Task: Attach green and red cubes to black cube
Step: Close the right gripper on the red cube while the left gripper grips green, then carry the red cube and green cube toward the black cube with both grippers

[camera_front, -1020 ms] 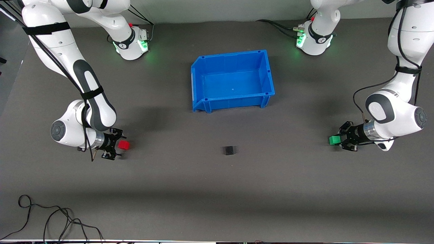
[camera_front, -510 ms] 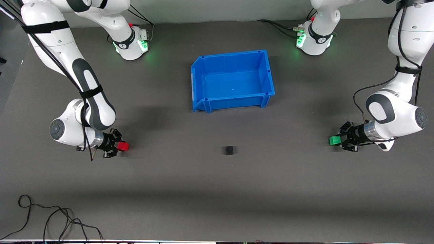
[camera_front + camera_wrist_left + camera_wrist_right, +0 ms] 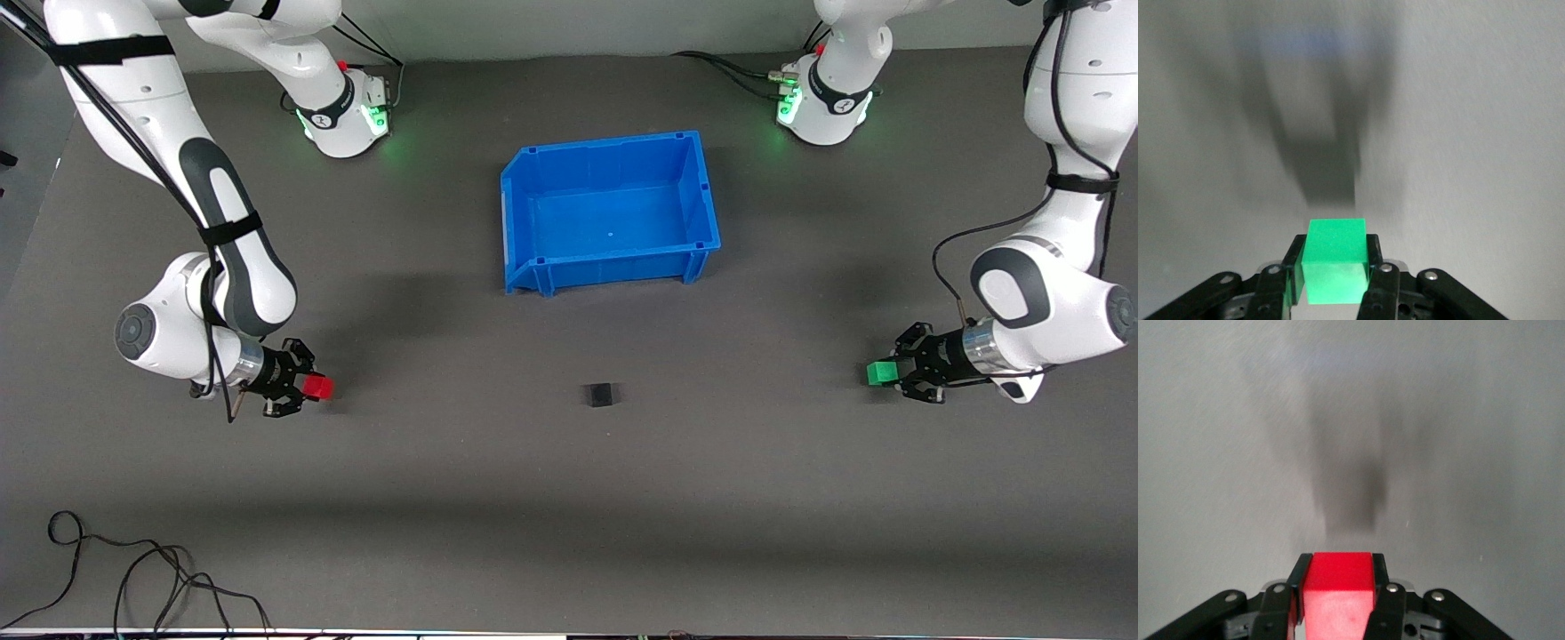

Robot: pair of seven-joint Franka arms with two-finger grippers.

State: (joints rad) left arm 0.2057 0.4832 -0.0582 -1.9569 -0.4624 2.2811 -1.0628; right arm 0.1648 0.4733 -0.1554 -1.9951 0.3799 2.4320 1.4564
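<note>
The right gripper clamps the red cube; the left gripper clamps the green cube. Between them sits the black cube, nearer the front camera than the blue bin.

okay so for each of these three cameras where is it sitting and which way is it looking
Front view: high across the table, facing both arms, the blue bin and black cube.
Left wrist view: on the left wrist, facing the tabletop past the left claw shut on the green cube.
Right wrist view: likewise, the right claw shut on the red cube.
Front shares both cubes with the wrist views.
</note>
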